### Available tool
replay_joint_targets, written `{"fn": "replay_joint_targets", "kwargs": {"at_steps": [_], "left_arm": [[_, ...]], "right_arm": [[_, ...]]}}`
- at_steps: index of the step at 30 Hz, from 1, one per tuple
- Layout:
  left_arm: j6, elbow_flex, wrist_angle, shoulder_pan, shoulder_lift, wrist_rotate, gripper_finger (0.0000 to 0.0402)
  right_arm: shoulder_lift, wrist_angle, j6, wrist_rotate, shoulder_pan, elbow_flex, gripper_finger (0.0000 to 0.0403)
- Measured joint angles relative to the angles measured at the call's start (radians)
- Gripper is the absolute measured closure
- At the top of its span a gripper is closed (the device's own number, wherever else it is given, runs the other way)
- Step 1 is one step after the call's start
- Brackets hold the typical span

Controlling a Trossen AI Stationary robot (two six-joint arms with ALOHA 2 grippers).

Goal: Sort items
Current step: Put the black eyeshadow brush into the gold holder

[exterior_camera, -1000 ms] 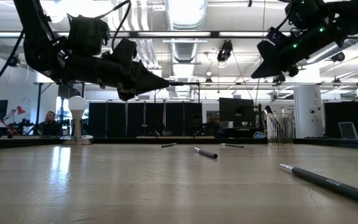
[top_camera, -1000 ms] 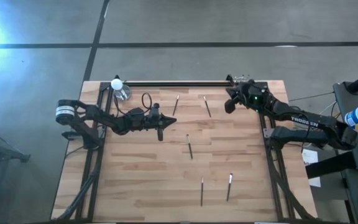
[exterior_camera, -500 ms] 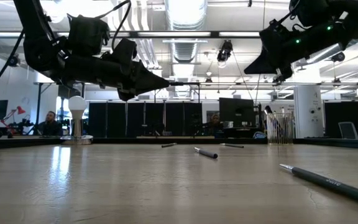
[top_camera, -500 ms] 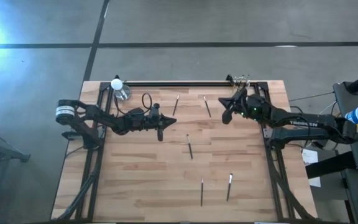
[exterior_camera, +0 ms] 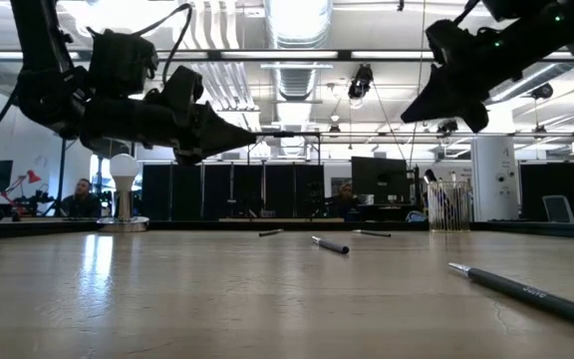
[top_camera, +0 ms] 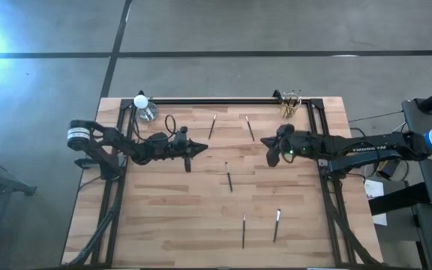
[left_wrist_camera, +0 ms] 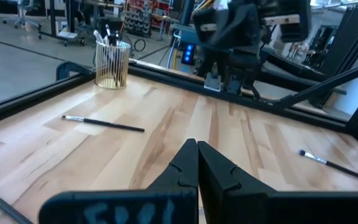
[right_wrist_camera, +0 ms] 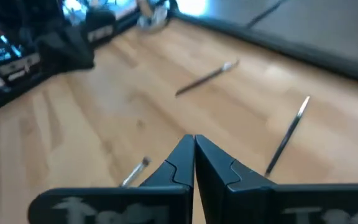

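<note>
Several thin dark sticks lie flat and scattered on the wooden table: two near the far edge (top_camera: pixel 212 126) (top_camera: pixel 250 127), one in the middle (top_camera: pixel 229 176), two near the near edge (top_camera: pixel 244 230) (top_camera: pixel 277 225). More stand in a wire cup (top_camera: pixel 289 103) at the far right corner. My left gripper (top_camera: pixel 199 148) hovers shut left of the middle, pointing right. My right gripper (top_camera: pixel 271 155) hovers shut right of the middle, above the table (exterior_camera: pixel 412 115). Both hold nothing; their wrist views show the fingertips closed (left_wrist_camera: pixel 197 148) (right_wrist_camera: pixel 193 140).
A small glass cup with a white ball (top_camera: pixel 144 109) stands at the far left corner. A black bar (top_camera: pixel 208 100) runs along the far edge, and black frame rails flank both sides. Bare wood lies between the scattered sticks. A person (exterior_camera: pixel 81 197) sits far behind the table.
My right gripper has swung from the far right corner, beside the wire cup, toward the near edge and the table's middle, staying shut and high. My left gripper has shifted slightly toward the left edge and turned a little. The sticks have not moved.
</note>
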Motion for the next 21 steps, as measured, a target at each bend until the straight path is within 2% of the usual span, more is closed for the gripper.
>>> {"fn": "replay_joint_targets", "kwargs": {"at_steps": [5,10,21], "left_arm": [[0.023,0.000,-0.005,0.000,0.000,0.000,0.0401],[0.033,0.000,-0.006,0.000,0.000,-0.001,0.0401],[0.041,0.000,-0.017,0.000,0.000,-0.002,0.0401]], "right_arm": [[0.030,-0.048,0.112,0.071,0.094,0.004,0.0394],[0.082,-0.117,0.186,0.076,0.134,0.050,0.0394],[0.207,-0.113,0.116,0.013,0.145,0.107,0.0394]]}}
